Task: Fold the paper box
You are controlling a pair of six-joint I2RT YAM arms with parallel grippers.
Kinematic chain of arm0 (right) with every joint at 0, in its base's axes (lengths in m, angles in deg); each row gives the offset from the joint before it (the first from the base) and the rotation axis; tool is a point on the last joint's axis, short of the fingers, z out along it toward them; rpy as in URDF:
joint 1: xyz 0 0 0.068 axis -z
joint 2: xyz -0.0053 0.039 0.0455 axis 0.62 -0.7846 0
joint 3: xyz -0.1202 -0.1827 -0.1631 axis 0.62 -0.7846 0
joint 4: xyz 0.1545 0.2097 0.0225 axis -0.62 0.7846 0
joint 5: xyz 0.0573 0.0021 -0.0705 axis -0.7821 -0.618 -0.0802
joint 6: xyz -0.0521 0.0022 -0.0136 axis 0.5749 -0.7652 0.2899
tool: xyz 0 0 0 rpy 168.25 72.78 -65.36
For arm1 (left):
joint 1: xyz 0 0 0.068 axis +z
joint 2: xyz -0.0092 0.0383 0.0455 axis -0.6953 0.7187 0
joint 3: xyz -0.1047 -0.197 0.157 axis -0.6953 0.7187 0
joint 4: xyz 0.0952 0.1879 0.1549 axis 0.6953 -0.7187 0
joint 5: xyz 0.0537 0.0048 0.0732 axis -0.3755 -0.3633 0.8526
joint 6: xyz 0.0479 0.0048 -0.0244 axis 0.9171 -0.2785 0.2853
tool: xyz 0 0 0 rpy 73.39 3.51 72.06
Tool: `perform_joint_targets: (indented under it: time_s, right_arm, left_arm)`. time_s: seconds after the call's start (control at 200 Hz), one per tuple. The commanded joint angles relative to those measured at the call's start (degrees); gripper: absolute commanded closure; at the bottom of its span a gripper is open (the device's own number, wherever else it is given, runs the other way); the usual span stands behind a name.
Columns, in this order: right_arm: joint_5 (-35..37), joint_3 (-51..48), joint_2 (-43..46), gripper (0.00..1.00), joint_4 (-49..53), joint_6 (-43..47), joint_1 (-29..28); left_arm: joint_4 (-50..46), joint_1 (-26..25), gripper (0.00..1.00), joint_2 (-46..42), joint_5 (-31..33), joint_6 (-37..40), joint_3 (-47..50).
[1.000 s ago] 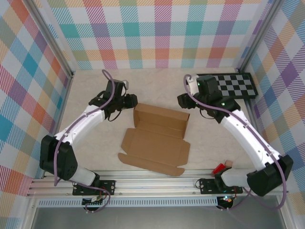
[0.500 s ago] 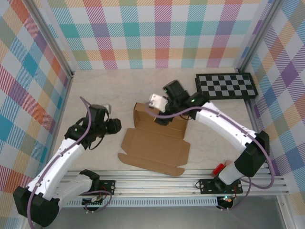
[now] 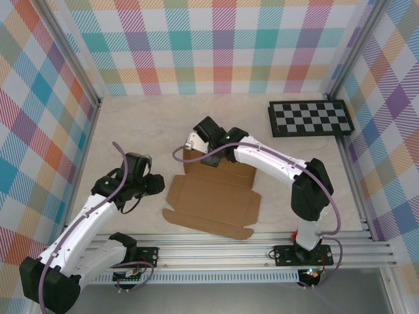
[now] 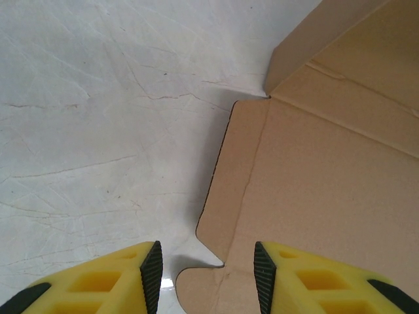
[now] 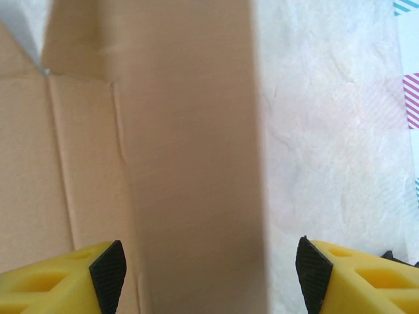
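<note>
1. Paper box (image 3: pixel 213 196): lies at the centre of the desk (image 3: pixel 131 124) in the top view, between the two arms. It is mostly a flat brown sheet.
2. Progress: judged early. One long panel along the upper edge of the sheet stands raised like a rear wall. The main panel and the tabbed flap along the lower edge lie flat. The short side walls at the rear are up and no tabs are tucked.
3. Left to do, as far as can be judged: fold the front over, and lock the tabs into their slits.
4. Left end effector (image 3: pixel 157 185): sits at the left edge of the sheet in the top view. In the left wrist view its yellow jaws (image 4: pixel 206 268) stand partly apart. The notched edge of the box (image 4: pixel 327 196) runs through the gap between them. Nothing is clamped, so it is released. Contact with the cardboard cannot be told.
5. Right end effector (image 3: pixel 208 156): sits over the raised panel at the upper middle of the sheet. In the right wrist view its jaws (image 5: pixel 209 275) are spread wide. The blurred upright panel (image 5: pixel 190 163) lies between them in the picture. They are not pressed on it, so it is released, holding nothing.
6. Note: the right wrist view is motion-blurred, so the height above the panel is unclear.
</note>
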Motion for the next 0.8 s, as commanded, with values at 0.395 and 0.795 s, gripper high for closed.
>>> perform_joint_targets:
  time_s: [0.395, 0.795]
  right_arm:
    - [-14.1, 13.4, -12.4, 0.28, 8.7, -18.5, 19.2]
    - [-36.4, 1.7, -14.0, 0.3, 1.0, -38.9, 34.1]
  left_arm:
    - [0.0, 0.8, 0.55, 5.3, -1.0, 1.9, -4.7]
    - [5.1, 0.5, 0.47, 4.4, -11.2, -8.7, -1.1]
